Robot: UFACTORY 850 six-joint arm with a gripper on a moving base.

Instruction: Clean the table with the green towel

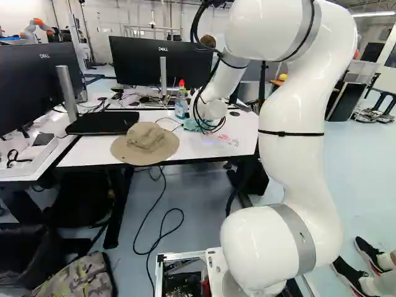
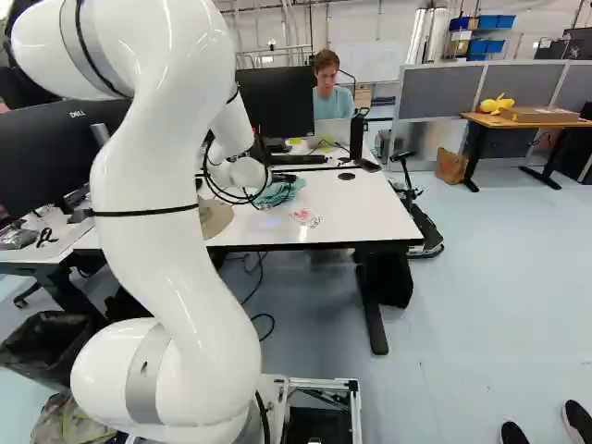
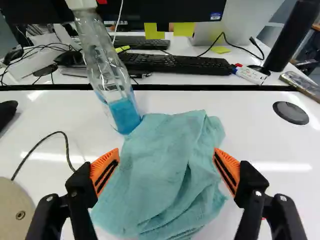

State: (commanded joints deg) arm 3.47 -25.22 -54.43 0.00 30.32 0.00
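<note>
Two fingers of the gripper point(image 3: 166, 157) stand wide apart, touching or not I cannot tell, with the green towel point(image 3: 165, 172) crumpled between and ahead of them on the white table point(image 3: 245, 130), its long axis running away toward the black keyboard point(image 3: 175, 64), its far edge by the clear bottle point(image 3: 124, 112).

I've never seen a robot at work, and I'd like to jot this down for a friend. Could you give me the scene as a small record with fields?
Surface: white table
Cloth: green towel, rumpled, lying on the table
Fingers: orange-padded fingers, open wide, one toward each side of the towel
Grip: none on the towel
To clean: reddish scribbles, visible on the bare tabletop beside the towel
Bottle: clear, with blue liquid, upright by the towel
Hat: tan, brimmed, at the table's near edge
</note>
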